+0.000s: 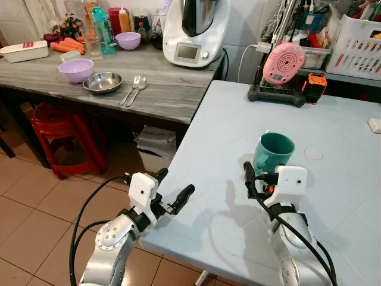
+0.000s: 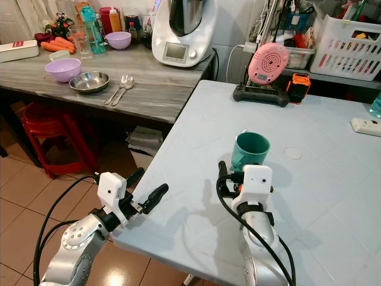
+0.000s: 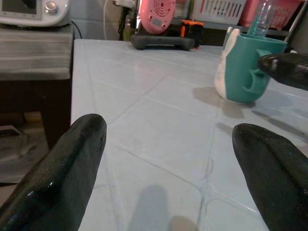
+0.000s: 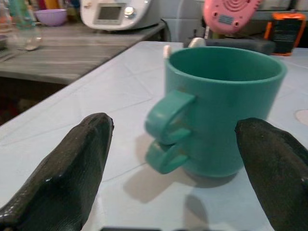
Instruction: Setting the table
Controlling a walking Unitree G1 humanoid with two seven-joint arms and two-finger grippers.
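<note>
The teal mug (image 1: 273, 153) stands upright on my pale blue desk (image 1: 333, 131), toward the near edge and well in from the left edge. Its double-loop handle (image 4: 167, 130) faces my right tool (image 4: 175, 159), which hovers just short of the mug with its two fingers spread wide apart, one to each side, touching nothing. A white patch on the mug's far side shows in the left wrist view, but I cannot tell what it is. My white wrist housing hides the mug's base in the head views.

My left tool (image 1: 175, 193) hangs at the near-left corner of the desk, fingers parted and empty; in its wrist view the fingertips (image 3: 77, 159) are clear and within the frame.

Beyond the mug a faint round mark (image 1: 313, 154) lies on the desk; I cannot make out whether it is a lid or a stain. At the far edge sits a pink round device (image 1: 284, 63) on a dark base, with an orange-and-black item (image 1: 314, 87) beside it.

On the grey wooden desk (image 1: 172, 89) to the left lie a purple bowl (image 1: 75, 70), a steel bowl (image 1: 102, 83), and a fork and spoon (image 1: 134, 88) side by side. A white kitchen machine (image 1: 194, 33) stands behind them, its top cut off. A red stool (image 1: 68, 134) sits underneath, partly in shadow.
</note>
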